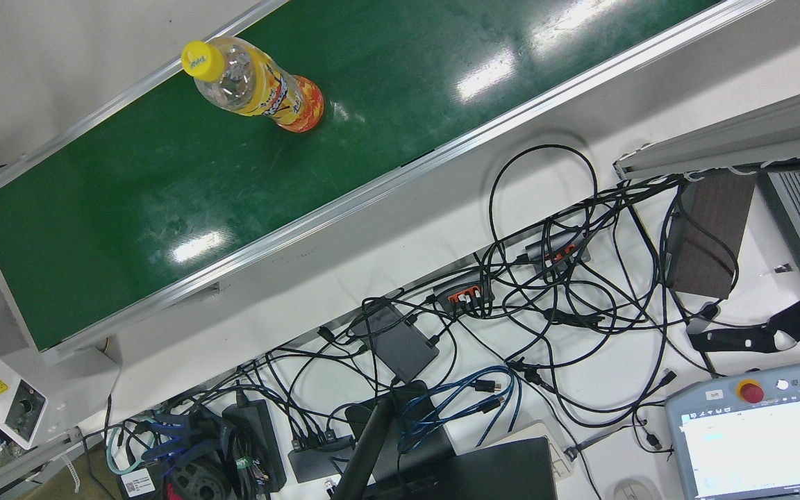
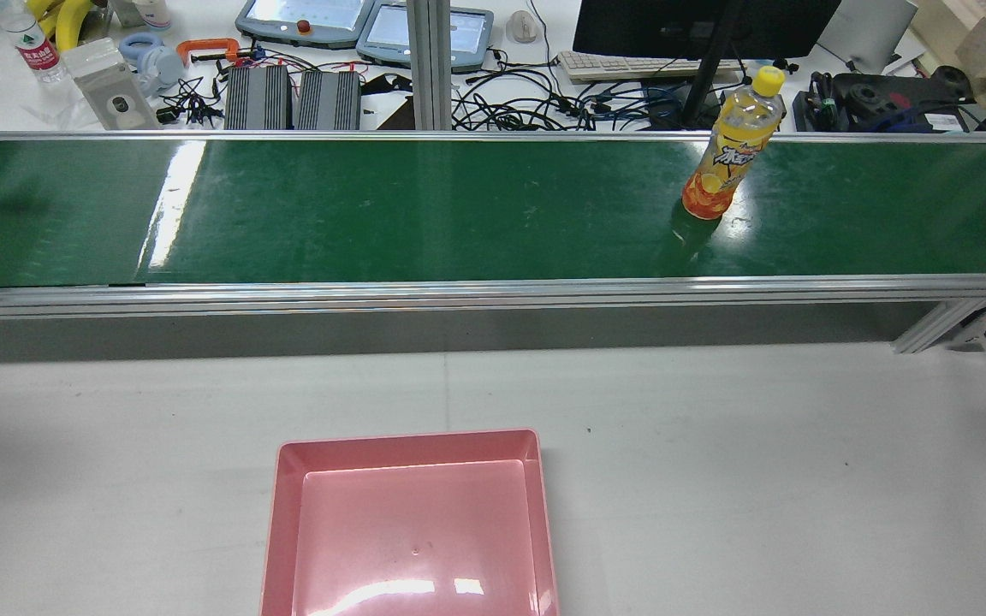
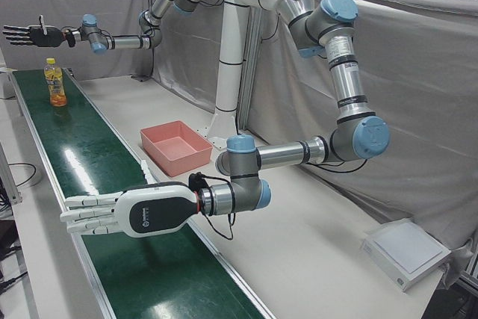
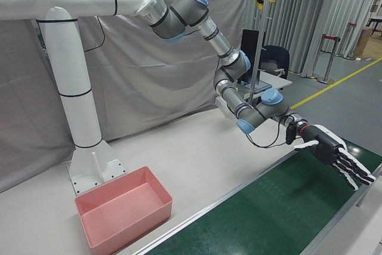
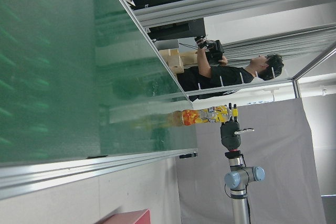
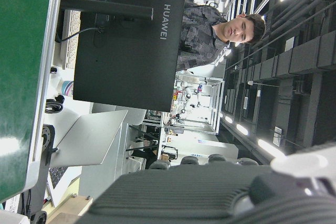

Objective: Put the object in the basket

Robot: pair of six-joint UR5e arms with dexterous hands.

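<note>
Since nothing is yet held, the step in hand: reaching for the bottle [image 2: 728, 145], as I judge it; the pick-up and the carry to the basket [image 2: 412, 438] are not yet done.
Bottle: upright on the green belt [image 2: 424, 214], at the right of the rear view and about midway across the belt's width; yellow cap up, orange base down, nothing touching it.
Basket: pink and empty, at the lower middle of the rear view on the white table [image 2: 715, 470], well apart from the bottle and across the belt's near rail.
Right hand [image 3: 26, 33]: at the upper left of the left-front view, above and just beyond the bottle, fingers stretched out flat and spread, holding nothing.
Left hand [image 3: 123, 214]: at the lower left of the same view, over the belt's other end, flat and spread too, empty, well apart from the bottle.
Which hand: the right, being the nearer.
Approach: come down beside the bottle, not onto the cap, palm turned to its side.
Grip: around the waist of the label, below the shoulder, so that the tall body does not swing.
Risk: a tall bottle on a narrow base tips at a nudge; close the fingers only once they stand on both sides.
Lift: straight up, clear of the belt's rail, before crossing to the basket.
</note>
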